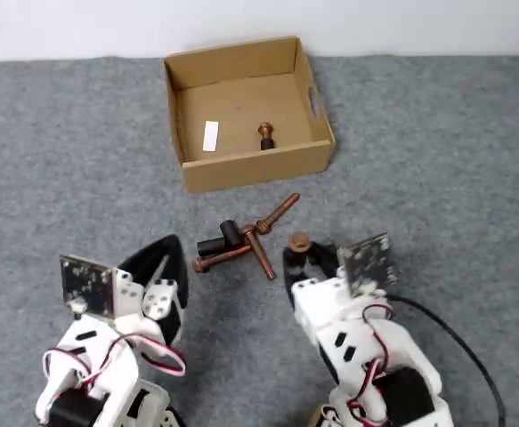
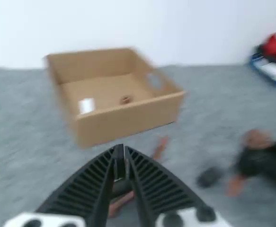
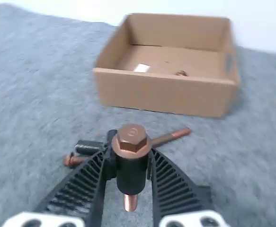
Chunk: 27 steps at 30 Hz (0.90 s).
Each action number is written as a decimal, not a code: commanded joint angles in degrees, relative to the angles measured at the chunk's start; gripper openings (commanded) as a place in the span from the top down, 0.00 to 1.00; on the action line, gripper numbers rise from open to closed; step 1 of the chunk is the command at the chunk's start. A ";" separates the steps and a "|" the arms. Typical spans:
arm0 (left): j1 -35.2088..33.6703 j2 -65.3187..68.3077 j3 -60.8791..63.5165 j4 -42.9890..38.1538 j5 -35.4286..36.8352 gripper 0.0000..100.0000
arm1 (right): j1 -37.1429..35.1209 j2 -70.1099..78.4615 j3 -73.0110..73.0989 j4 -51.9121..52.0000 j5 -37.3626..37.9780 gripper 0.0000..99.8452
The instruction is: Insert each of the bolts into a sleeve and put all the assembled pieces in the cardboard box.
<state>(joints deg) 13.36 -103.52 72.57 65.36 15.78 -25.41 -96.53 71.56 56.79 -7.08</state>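
Clamped between the right jaws, close under the right wrist camera, stands a copper bolt [image 3: 131,140] seated in a black sleeve [image 3: 129,171]. Its hexagonal head is up, the threaded tip pokes out below the sleeve, and the ribbed black jaws press on the sleeve from both sides. From the high view, this held piece sits at the front of the right arm [image 1: 357,338], over the grey counter [image 1: 437,160]. On the other side, the left jaws are closed together with nothing between them, their tips meeting in a point, and they hang above the counter at the front of the left arm [image 1: 108,356]. Between the two sets of jaws and a little farther out, a small heap of loose parts lies on the counter. One loose bolt [image 1: 279,210] slants toward the box, a second bolt [image 1: 262,255] lies just beside the right jaws, and a third bolt [image 1: 223,258] lies with its head toward the left jaws; the three come together near the middle of the heap. Touching them is a loose black sleeve [image 1: 231,233], with another dark piece beside it that I cannot make out clearly. Beyond the heap sits the open cardboard box [image 1: 250,171], at the counter's far side. On its floor are one assembled piece [image 1: 265,135], copper head over a dark sleeve, and, apart from it, a small white label [image 1: 210,135].
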 commanded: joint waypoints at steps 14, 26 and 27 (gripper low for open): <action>-23.12 -0.09 21.93 -1.14 -12.84 1.00 | 5.67 54.11 -46.42 -12.88 -6.33 0.99; -22.86 0.26 23.96 -1.41 -12.66 1.00 | 5.76 85.05 -55.74 -40.75 2.46 0.99; -22.77 0.26 23.96 -1.41 -12.66 1.00 | 5.76 87.60 -56.35 -42.07 3.08 0.99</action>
<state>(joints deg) -9.49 -102.90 96.84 63.60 3.47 -20.40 -13.27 20.66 20.31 -5.85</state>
